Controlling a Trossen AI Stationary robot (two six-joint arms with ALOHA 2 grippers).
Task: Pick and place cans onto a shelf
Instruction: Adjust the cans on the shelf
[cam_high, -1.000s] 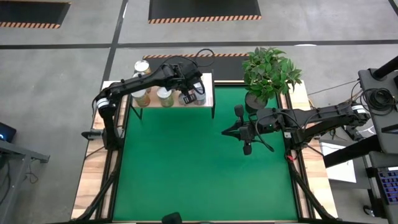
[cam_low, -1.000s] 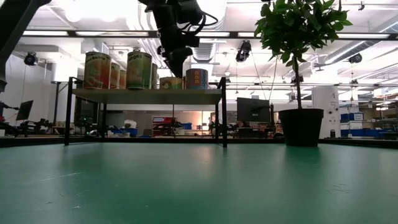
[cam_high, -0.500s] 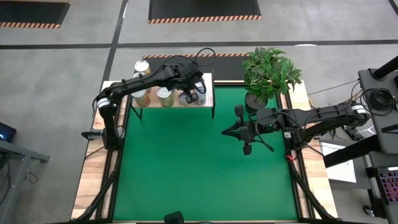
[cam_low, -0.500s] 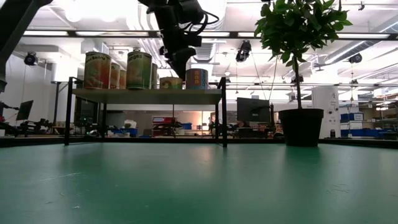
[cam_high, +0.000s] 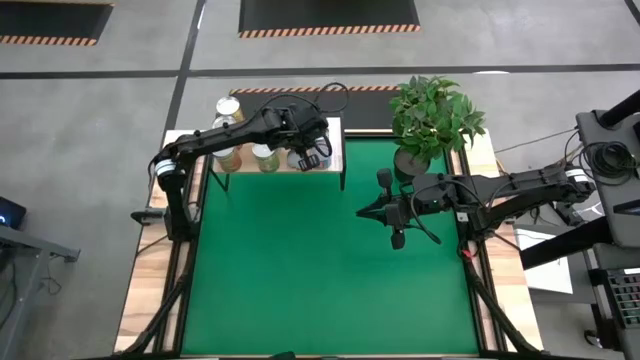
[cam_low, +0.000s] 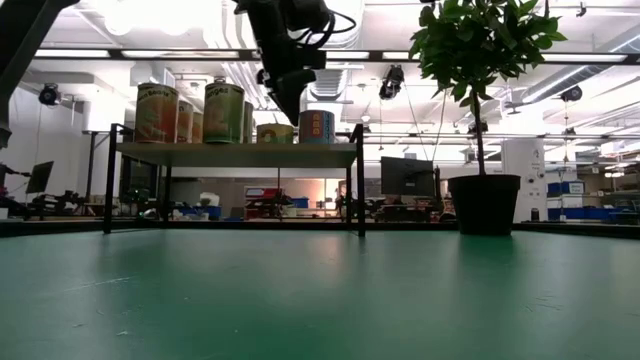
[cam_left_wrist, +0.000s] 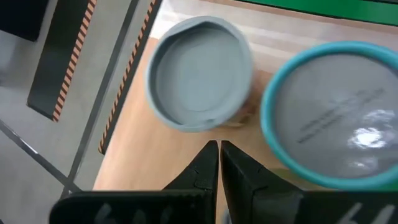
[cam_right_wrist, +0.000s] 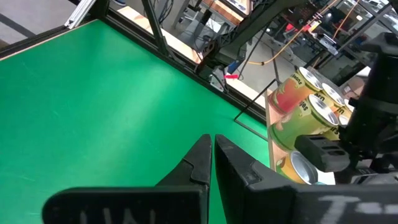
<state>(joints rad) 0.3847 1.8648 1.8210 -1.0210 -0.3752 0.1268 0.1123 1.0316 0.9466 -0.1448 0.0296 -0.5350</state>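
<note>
Low view: labelled cans, writing unreadable

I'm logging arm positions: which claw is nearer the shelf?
Left. The left claw hangs shut right over the shelf, beside the cans at its right end. The right claw hangs shut over the green mat, well off the shelf.

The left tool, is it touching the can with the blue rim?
Apart. The left wrist view shows the left tool shut, hanging beside the blue-rimmed can with a gap between them.
</note>
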